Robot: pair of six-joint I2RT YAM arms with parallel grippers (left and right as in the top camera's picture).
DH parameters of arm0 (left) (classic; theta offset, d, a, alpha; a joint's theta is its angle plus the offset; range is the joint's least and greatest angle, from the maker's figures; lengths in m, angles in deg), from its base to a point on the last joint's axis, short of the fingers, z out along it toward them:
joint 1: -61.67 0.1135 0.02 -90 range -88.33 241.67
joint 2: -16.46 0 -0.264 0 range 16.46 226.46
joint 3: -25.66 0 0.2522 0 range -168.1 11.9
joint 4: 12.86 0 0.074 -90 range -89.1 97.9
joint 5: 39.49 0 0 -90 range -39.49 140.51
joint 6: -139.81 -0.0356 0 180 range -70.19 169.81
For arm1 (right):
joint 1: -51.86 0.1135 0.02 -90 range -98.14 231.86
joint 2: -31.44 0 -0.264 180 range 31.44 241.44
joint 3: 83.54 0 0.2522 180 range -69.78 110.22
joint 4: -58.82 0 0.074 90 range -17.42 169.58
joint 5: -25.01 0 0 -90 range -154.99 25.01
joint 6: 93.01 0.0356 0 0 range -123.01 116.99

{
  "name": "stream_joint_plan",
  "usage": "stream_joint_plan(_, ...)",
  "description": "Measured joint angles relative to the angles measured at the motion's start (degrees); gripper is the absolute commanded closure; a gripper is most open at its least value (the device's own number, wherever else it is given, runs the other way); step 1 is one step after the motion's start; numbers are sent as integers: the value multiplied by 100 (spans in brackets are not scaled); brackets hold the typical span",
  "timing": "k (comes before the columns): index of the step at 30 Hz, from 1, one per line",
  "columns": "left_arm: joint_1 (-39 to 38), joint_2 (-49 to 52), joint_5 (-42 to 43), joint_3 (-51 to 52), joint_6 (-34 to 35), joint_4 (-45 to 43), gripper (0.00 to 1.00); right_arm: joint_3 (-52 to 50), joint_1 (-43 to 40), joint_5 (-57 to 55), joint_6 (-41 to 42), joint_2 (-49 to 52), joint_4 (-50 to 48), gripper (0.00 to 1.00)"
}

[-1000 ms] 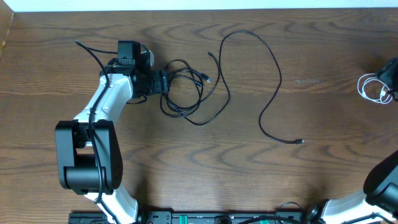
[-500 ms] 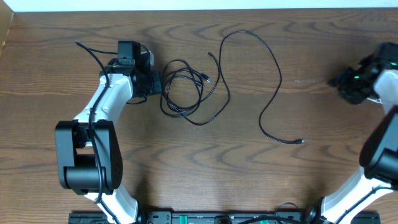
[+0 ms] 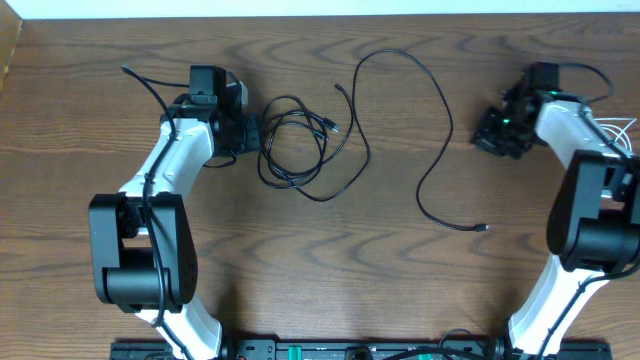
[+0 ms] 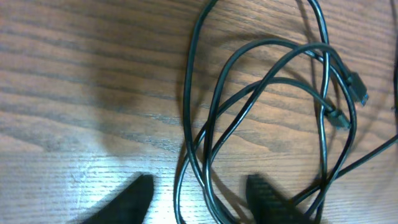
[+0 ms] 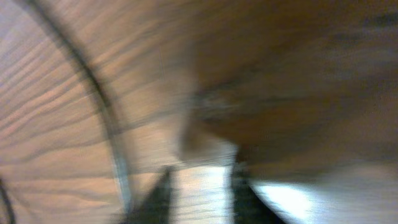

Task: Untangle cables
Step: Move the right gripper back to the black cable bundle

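A black cable (image 3: 322, 150) lies coiled in a tangle at the left centre. My left gripper (image 3: 262, 135) is at the coil's left edge. In the left wrist view its fingers (image 4: 202, 199) are open, with strands of the coil (image 4: 188, 93) lying between them on the table. A second long black cable (image 3: 449, 125) snakes across the middle, its plug end at the lower right (image 3: 484, 229). A white cable (image 3: 625, 128) lies at the right edge, partly hidden by the right arm. My right gripper (image 3: 490, 135) is right of the long cable. Its wrist view is blurred, its fingers (image 5: 202, 196) apart over bare wood.
The wooden table (image 3: 330, 260) fills the view. A thicker black arm wire (image 3: 145, 85) trails at the upper left. Both arm bases stand at the front edge.
My right arm has swung left from the right edge, away from the white cable, towards the long black cable. The left arm has stayed still.
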Motion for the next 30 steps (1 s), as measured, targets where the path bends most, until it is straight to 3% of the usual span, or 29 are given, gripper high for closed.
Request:
stream_joint_plan(10,0,0,-2,0,-17,-2,32,127,431,669,-7,-17,-50,54)
stream_joint_plan(17,0,0,-2,0,-17,0,32,243,933,1056,-9,-564,-391,53)
stream_joint_plan(18,0,0,-2,0,-17,0,32,275,1056,1064,-9,-608,-431,54)
stream_joint_plan(21,0,0,-2,0,-15,0,32,310,1473,992,52,-619,-518,71)
stream_joint_plan(23,0,0,-2,0,-17,-2,32,310,1755,881,133,-581,-527,73)
stream_joint_plan(27,0,0,-2,0,-15,0,32,310,2334,671,417,-426,-527,73)
stream_joint_plan(30,0,0,-2,0,-17,0,32,310,2732,566,754,-245,-529,64)
